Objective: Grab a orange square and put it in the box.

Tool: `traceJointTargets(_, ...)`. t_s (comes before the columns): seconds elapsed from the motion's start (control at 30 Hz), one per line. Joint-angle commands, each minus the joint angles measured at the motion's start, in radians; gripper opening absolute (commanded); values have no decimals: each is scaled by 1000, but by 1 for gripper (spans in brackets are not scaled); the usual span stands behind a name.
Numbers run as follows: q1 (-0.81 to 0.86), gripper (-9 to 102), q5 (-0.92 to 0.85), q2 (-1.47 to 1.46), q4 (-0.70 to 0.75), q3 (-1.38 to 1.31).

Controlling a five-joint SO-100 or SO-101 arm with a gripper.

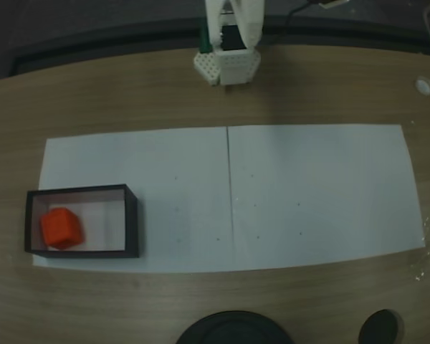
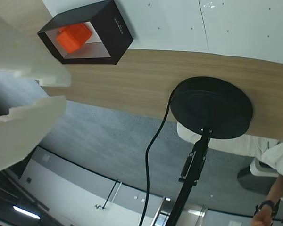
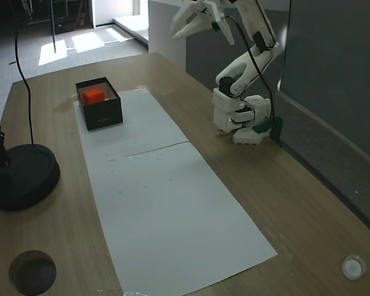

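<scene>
Arm [image 1: 231, 36] cut off by top edge in a fixed view, gripper out of frame. Box [image 3: 103, 115] near wall hides lower part of orange square [image 3: 92, 95]. Round black base [image 1: 233, 330] cropped at bottom edge.

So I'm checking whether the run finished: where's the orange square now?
The orange square lies inside the box, toward its left end in a fixed view, near the white paper's left edge.

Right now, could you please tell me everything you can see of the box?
The box is a shallow rectangular tray with thin, matte black walls and a pale white inside, open on top. It sits flat at one end of the white paper on the wooden table. The orange square lies inside it, toward one short end. The gripper hangs open, high above and apart from it.
</scene>
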Motion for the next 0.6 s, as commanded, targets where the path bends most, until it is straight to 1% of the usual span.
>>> traceJointTargets(0.0, 2, 0, -3, 152, -60, 161)
traceJointTargets(0.3, 2, 0, -5, 600, -225, 572)
traceJointTargets(0.57, 3, 0, -5, 833, -347, 818)
